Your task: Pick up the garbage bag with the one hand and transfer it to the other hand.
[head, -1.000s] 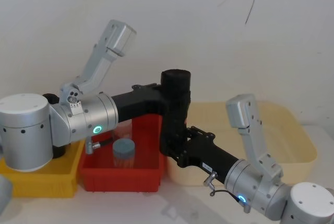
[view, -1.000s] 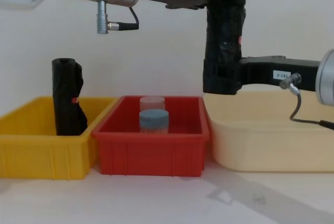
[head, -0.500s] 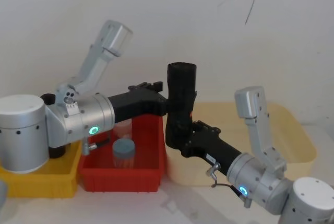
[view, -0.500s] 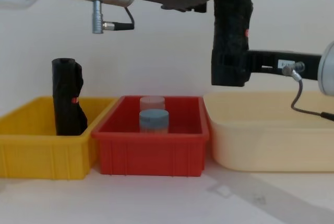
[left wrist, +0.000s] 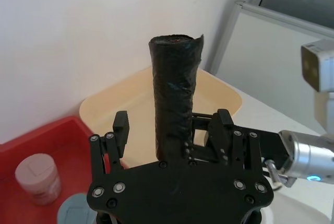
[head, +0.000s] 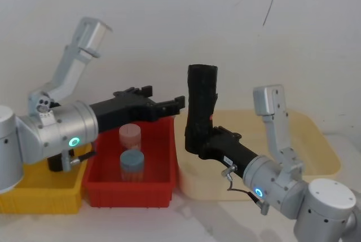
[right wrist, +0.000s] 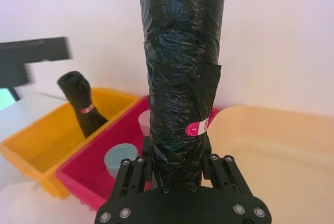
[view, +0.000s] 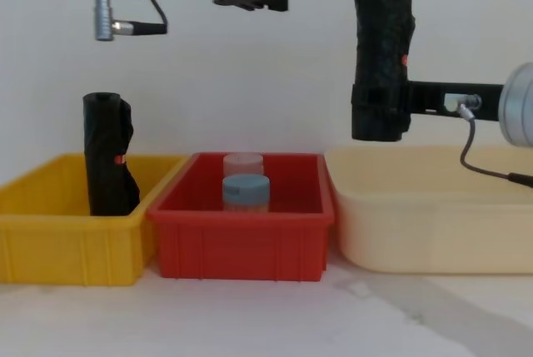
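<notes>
Garbage bag point(head: 201, 104): is hanging upright in the air at the middle of the head view, above the seam between the red bin point(head: 163, 188) and the cream tub point(head: 316, 140).
Right gripper point(head: 198, 145): is reaching in from the lower right and clamping the bag's lower part, one finger on each side.
Left gripper point(head: 166, 104): is hovering at centre-left of the head view, jaws spread wide, holding nothing, with a clear gap to the bag.
Progress: pick-up and handover are judged complete, since the right gripper alone is carrying the bag.
Remaining: nothing further of the transfer, as far as can be judged.
Other items: a slumped black roll point(view: 108, 166) is leaning in the yellow bin point(view: 50, 240); two jars point(head: 132, 166) are sitting in the red bin.
</notes>
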Controlling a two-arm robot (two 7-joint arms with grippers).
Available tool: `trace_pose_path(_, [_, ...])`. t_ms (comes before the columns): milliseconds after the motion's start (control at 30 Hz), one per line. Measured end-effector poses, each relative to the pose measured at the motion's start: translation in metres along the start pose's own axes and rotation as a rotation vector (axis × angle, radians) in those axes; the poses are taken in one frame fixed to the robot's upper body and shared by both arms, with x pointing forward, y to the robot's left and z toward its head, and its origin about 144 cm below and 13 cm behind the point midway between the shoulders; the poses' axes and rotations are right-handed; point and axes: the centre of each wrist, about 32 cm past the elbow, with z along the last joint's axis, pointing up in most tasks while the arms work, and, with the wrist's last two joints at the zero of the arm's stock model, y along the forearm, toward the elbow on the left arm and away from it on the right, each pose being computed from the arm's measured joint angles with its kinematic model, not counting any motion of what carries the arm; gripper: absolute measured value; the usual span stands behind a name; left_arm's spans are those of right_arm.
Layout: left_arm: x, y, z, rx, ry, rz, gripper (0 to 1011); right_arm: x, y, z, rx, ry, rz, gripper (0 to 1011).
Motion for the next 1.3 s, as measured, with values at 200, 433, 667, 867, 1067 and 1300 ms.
trace_pose_path(200, [0.002,0.015,0.0,-0.018,0.012,0.039,1000,0.003,0.008,-0.001,-0.021,-0.001,-0.04,502])
trace_pose_path(433, [0.005,0.032,-0.003,-0.031,0.019,0.095,1000,0.008,0.018,-0.002,-0.043,-0.018,-0.099,510])
trace_pose_path(667, [0.007,0.043,-0.006,-0.043,0.021,0.137,1000,0.015,0.026,-0.003,-0.043,-0.041,-0.164,742])
trace_pose_path(867, [0.007,0.048,-0.007,-0.048,0.021,0.153,1000,0.016,0.028,-0.004,-0.029,-0.056,-0.214,900])
trace_pose_path(1067, [0.008,0.052,-0.008,-0.052,0.021,0.165,1000,0.017,0.028,-0.005,-0.001,-0.08,-0.246,1000])
trace_pose_path(1300, [0.008,0.054,-0.008,-0.054,0.021,0.174,1000,0.017,0.022,-0.007,0.027,-0.129,-0.227,1000])
